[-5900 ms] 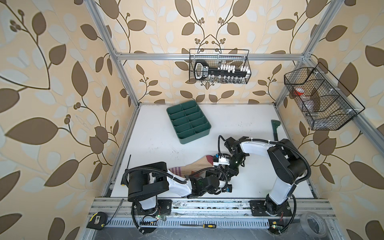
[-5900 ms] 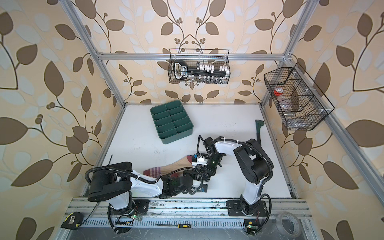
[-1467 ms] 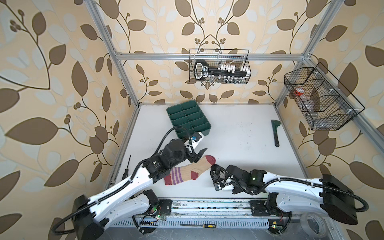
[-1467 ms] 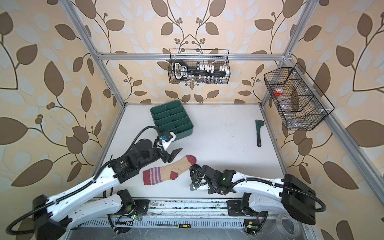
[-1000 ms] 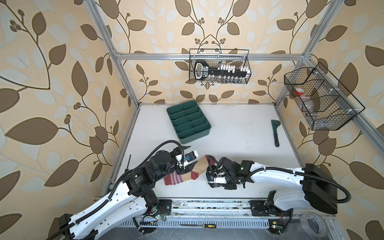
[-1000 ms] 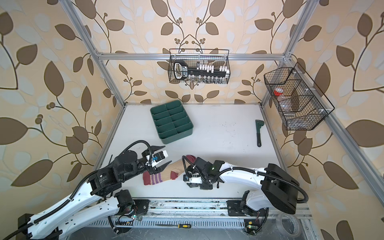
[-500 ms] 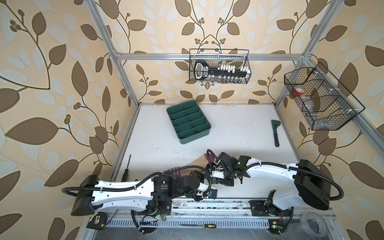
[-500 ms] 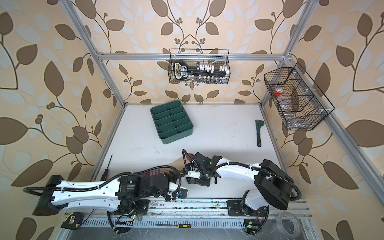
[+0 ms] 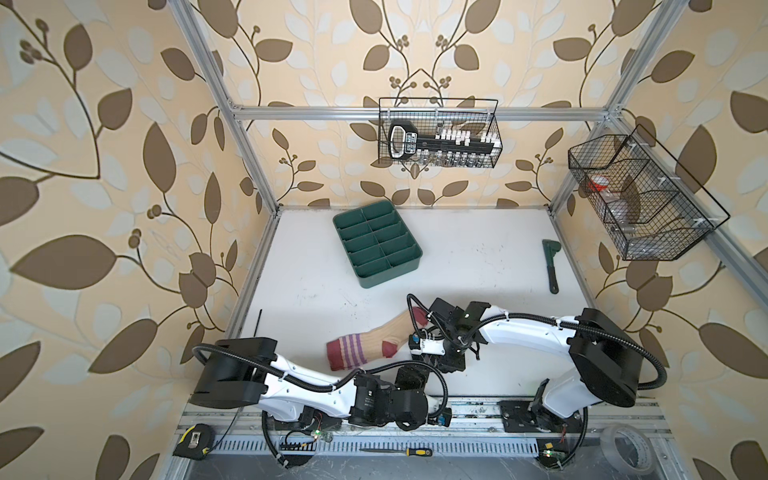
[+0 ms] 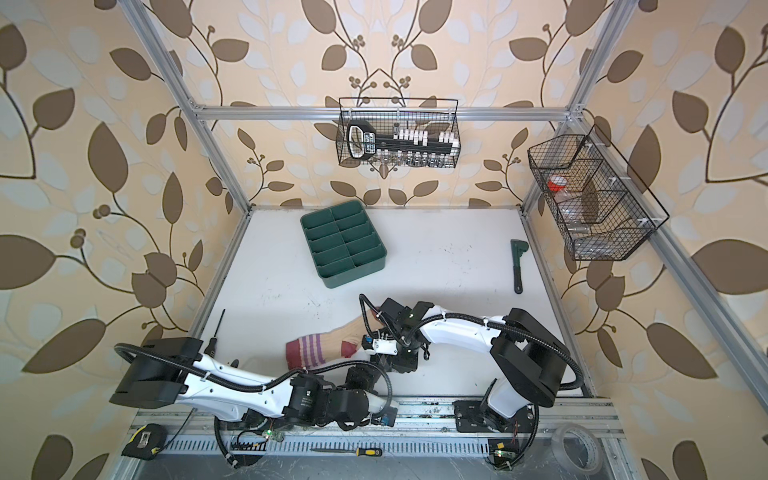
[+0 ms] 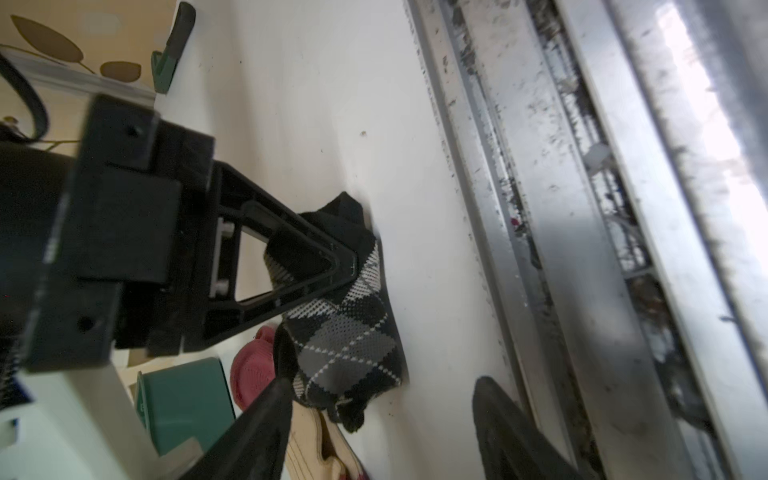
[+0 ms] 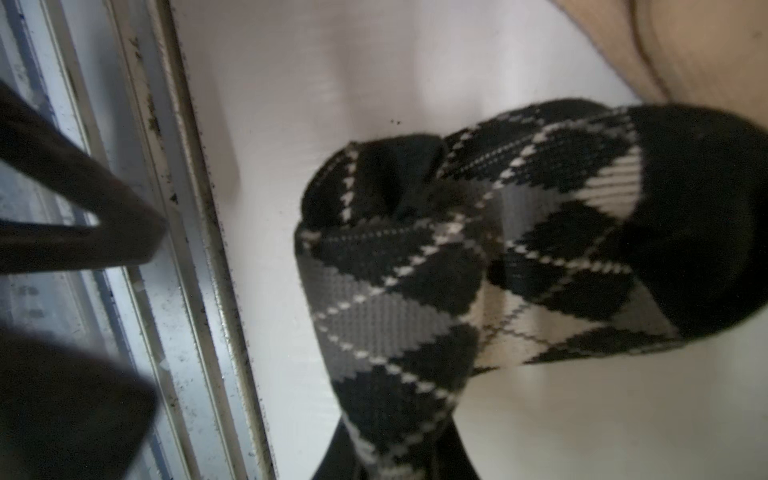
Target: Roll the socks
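Observation:
The beige sock [image 9: 374, 343] [image 10: 328, 340], with maroon toe, heel and cuff and purple stripes, lies flat near the table's front in both top views. The black argyle sock [image 12: 478, 270] [image 11: 349, 340] is bunched on the table beside the beige sock's [image 11: 311, 440] toe. My right gripper [image 12: 399, 461] [image 9: 440, 359] is shut on it; its black finger [image 11: 299, 266] pinches the fabric. My left gripper [image 11: 382, 436] [image 9: 415, 372] stands open close in front, its fingers clear of the sock. In both top views the grippers hide the black sock.
A green compartment tray [image 9: 377, 244] sits at the back middle, a green-handled tool [image 9: 552, 266] at the right. The aluminium front rail [image 11: 582, 249] runs just beside my left gripper. Wire baskets [image 9: 438, 133] hang on the walls. A thin black tool [image 9: 258, 322] lies by the left edge.
My left arm has moved from over the beige sock to over the front rail, bringing its open gripper up to the black sock. The right gripper has barely moved.

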### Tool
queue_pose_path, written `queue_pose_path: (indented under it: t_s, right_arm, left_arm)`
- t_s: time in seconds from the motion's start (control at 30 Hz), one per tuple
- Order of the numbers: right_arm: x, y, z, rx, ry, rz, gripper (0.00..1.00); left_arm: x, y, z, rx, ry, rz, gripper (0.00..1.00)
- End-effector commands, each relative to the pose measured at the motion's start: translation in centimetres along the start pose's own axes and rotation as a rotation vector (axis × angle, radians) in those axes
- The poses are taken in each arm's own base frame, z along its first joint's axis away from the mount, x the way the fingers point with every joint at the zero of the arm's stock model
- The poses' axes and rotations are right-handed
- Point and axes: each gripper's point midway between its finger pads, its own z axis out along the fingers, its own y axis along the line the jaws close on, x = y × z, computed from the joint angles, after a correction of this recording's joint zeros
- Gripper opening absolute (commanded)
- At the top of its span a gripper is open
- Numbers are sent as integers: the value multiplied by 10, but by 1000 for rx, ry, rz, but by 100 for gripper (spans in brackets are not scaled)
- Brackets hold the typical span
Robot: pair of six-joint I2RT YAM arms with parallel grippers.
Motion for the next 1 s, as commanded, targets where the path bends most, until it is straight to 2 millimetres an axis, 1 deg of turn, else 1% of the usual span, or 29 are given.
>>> queue_pose_path:
  t_s: [0.0,0.03,0.1,0.27,0.33,0.37,0.47,0.7,0.8,0.9,0.97]
  right_arm:
    - [19,19,5,-96,69,9,0]
    - [19,20,4,-98,62,5,0]
    - [19,22,3,-101,52,-2,0]
    - [20,23,1,-101,34,-15,0]
    - [19,24,0,-104,23,-16,0]
    - [17,25,0,-106,18,-17,0]
    - [14,25,2,-122,11,-7,0]
    - [8,23,8,-153,16,4,0]
    - [7,21,11,-154,17,10,0]
    - [5,14,12,-132,25,28,0]
    - [5,7,11,-98,20,40,0]
  left_arm:
    - [-7,25,9,-147,8,-93,70]
    - [0,23,16,-157,42,-84,70]
    - [11,25,22,-178,86,-84,66]
    - [25,25,31,-161,116,-107,60]
    - [31,25,39,-159,132,-113,55]
    - [29,24,44,-158,138,-114,50]
    - [23,22,51,-151,125,-120,46]
    - [11,23,56,-154,97,-96,38]
    - [9,23,55,-149,88,-93,26]
    - [8,18,55,-120,85,-103,7]
    - [6,13,55,-84,87,-106,1]
